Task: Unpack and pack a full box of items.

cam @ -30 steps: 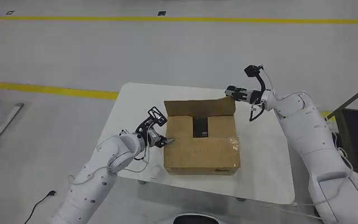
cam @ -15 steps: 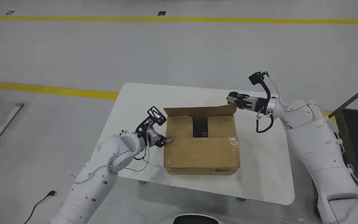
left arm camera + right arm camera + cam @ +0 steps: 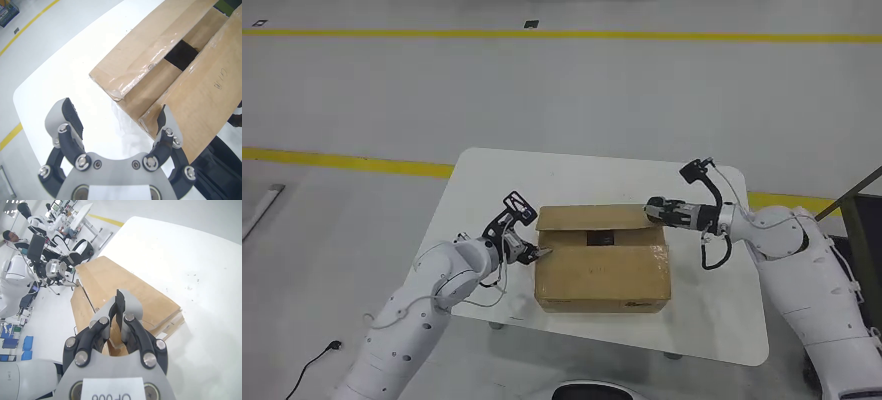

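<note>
A brown cardboard box [image 3: 602, 270] stands mid-table, its near long flap [image 3: 117, 283] folded down and the far one partway down, still slanting up. Through the narrow gap left between them I see something dark [image 3: 602, 238] inside. My right gripper [image 3: 650, 210] is shut and lies on the right end of the far flap; its fingertips [image 3: 118, 302] are pressed together over the cardboard. My left gripper [image 3: 115, 106] is open at the box's left end, one finger [image 3: 163, 121] touching the corner of the near flap [image 3: 204, 98]. From the right wrist view that left gripper [image 3: 75, 283] shows at the box's far end.
The white table [image 3: 492, 180] has bare room behind and to both sides of the box. Loose clear tape [image 3: 122, 121] hangs at the box's left corner. Beyond the table's rounded edges is grey floor with yellow lines [image 3: 342, 160].
The far flap stood upright a second ago. My right gripper has swung down and toward the box with it, and the flap is now partway down, still slanting up. The left arm has kept still.
</note>
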You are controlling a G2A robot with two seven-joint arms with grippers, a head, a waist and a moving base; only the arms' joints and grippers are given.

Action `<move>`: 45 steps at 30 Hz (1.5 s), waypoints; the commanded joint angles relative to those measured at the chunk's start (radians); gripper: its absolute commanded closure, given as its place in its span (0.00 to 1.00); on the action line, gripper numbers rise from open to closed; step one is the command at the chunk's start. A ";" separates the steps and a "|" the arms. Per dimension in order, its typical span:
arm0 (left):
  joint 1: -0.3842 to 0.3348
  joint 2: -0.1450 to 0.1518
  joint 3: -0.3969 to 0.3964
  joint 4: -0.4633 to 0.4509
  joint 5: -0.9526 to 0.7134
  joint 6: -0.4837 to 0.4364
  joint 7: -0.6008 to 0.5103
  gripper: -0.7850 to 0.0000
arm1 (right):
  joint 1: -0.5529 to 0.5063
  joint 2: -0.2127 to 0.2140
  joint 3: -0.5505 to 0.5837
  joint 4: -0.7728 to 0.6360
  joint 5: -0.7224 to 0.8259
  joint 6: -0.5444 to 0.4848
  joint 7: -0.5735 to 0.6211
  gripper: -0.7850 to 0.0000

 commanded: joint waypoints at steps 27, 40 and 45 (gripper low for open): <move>-0.025 -0.004 0.003 0.050 -0.062 -0.006 -0.091 0.00 | 0.085 -0.040 -0.232 -0.017 -0.118 0.012 0.031 1.00; -0.028 -0.002 -0.012 0.030 -0.073 0.010 -0.109 0.00 | 0.053 -0.040 -0.235 -0.022 -0.170 0.036 -0.051 1.00; 0.033 0.017 -0.078 -0.027 -0.044 -0.008 -0.128 0.00 | 0.048 -0.040 -0.236 -0.029 -0.177 0.035 -0.059 1.00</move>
